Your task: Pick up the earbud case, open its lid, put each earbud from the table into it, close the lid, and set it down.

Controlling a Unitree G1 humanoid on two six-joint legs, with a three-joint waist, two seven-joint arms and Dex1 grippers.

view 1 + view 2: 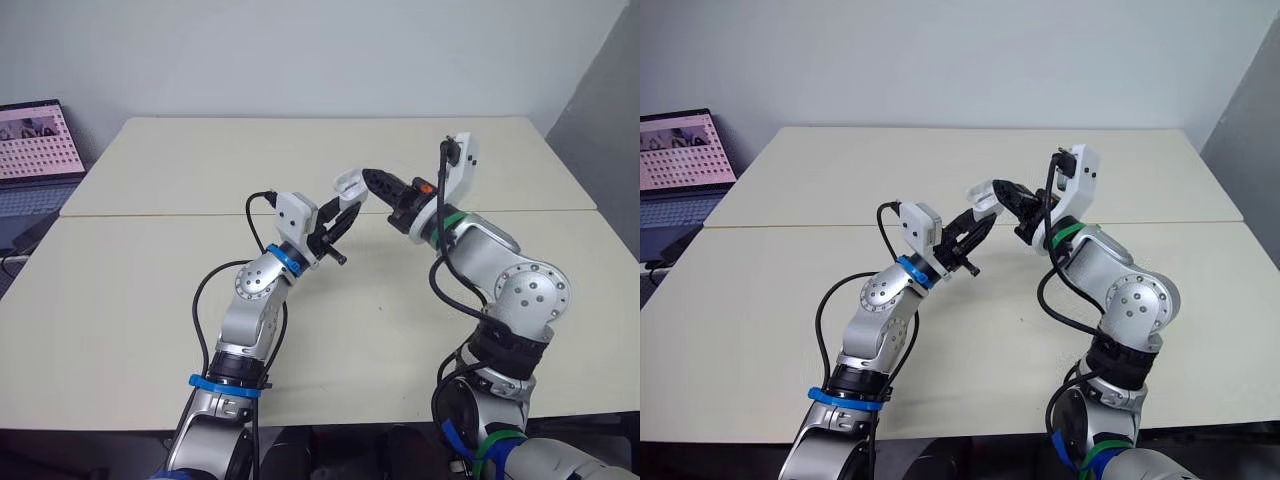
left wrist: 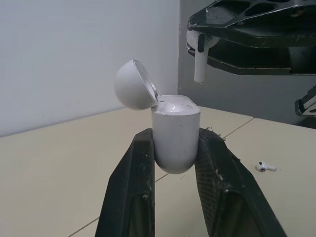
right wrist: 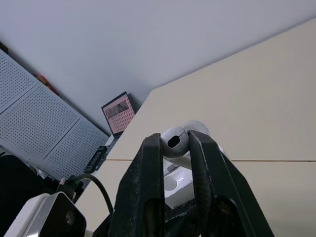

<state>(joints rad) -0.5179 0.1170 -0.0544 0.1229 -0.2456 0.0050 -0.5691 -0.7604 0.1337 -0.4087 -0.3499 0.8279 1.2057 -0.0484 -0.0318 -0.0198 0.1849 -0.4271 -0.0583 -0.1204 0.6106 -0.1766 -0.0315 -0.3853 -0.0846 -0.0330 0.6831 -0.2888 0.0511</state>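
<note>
Midway over the table point(image 1: 150, 300) and raised off it: left gripper point(image 1: 345, 212) clamped on the rounded lower body of the earbud case point(image 2: 175, 133), with the lid point(image 2: 134, 85) flipped back and open. Just above the open mouth: right gripper point(image 3: 175, 143) pinching one earbud point(image 2: 199, 64) by its head, stem pointing down, not yet touching the case.

Likely trouble from here:
- Could miss the slot. Seems to hang a little to one side of the opening, so a straight drop may land the stem on the rim and lever it out of the pinch.
- Could lose the earbud to the table, or off its edge, if released before it seats.
- Could twist or squeeze the case out of the left grip. Held low on a smooth, curved shell, so hard pressing at the mouth works against it.
- Could knock the lid shut, with broad black fingers crowding the hinge side.
- Cannot tell whether either slot inside is already filled.

Farther off, lying flat on the table and well apart from the case: a second earbud point(image 2: 265, 167), waiting its turn. At the far left edge: a laptop point(image 1: 35, 140), screen lit.

Counted: one case, one lid, two earbuds (one held, one lying loose), two grippers, one laptop.
</note>
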